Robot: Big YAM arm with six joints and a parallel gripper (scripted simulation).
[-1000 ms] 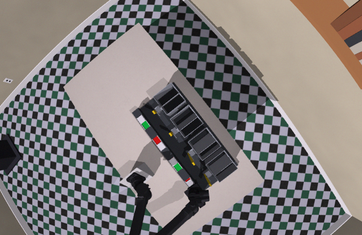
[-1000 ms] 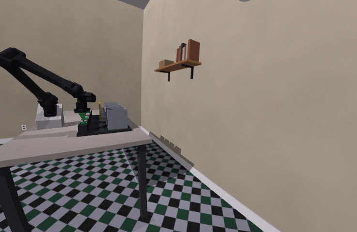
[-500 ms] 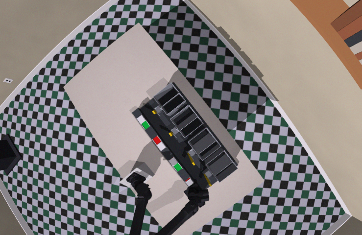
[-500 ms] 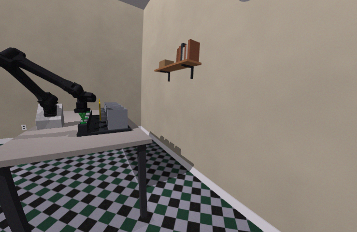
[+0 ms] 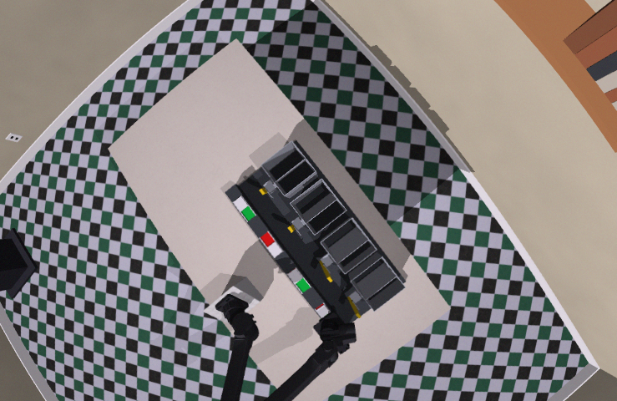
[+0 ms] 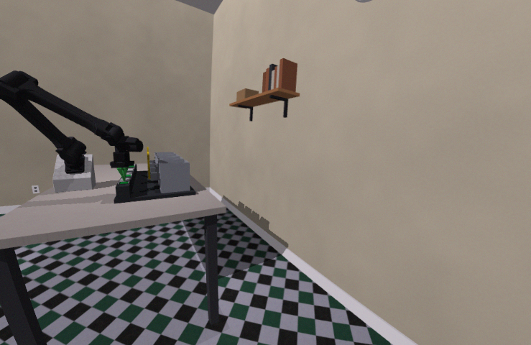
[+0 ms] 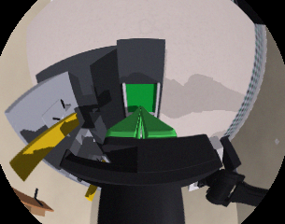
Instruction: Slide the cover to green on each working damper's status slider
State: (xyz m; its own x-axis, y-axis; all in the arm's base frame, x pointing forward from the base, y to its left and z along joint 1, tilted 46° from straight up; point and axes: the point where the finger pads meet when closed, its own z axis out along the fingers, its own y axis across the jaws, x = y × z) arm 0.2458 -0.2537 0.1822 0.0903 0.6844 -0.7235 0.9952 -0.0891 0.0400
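Observation:
Four grey duct dampers (image 5: 289, 170) (image 5: 318, 206) (image 5: 348, 246) (image 5: 377, 283) stand in a row, each behind its own slider. The farthest slider shows green (image 5: 248, 213), the second shows red (image 5: 267, 238) and the third shows green (image 5: 303, 285). The nearest slider shows a thin red strip (image 5: 320, 307) beside its white cover, and a green field (image 7: 140, 97) in the wrist view; its cover is partway across. My gripper (image 6: 123, 179) (image 7: 141, 110) is shut and empty, with green fingertips down at this slider. The hand hides them in the top view.
Yellow levers (image 5: 262, 191) (image 5: 290, 228) (image 5: 326, 271) (image 5: 353, 307) stand between sliders and dampers; the nearest one (image 7: 44, 145) rises close beside my hand. The black base (image 5: 290, 251) carries everything. The arm's pale pedestal (image 6: 74, 182) stands on the table (image 6: 103, 217). A wall shelf (image 6: 264, 98) holds books.

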